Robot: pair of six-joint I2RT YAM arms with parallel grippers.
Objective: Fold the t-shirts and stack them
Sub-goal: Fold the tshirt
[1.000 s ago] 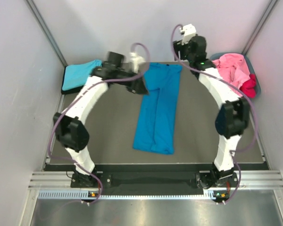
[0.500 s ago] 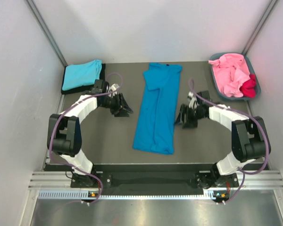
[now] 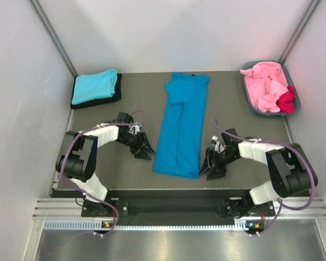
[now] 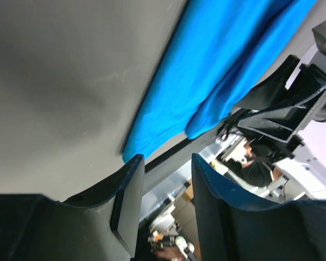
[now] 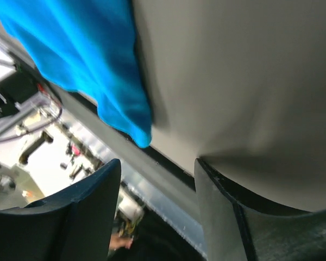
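One folded turquoise shirt lay at the far left on a black pad. The left gripper sat low just beside the near left edge of the long blue shirt in the middle of the table, and the right gripper sat low by its near right corner, both with fingers apart and nothing held. Pink shirts and a red one were piled in the tub at the far right.

blue t-shirt soft matt cloth; table matt grey
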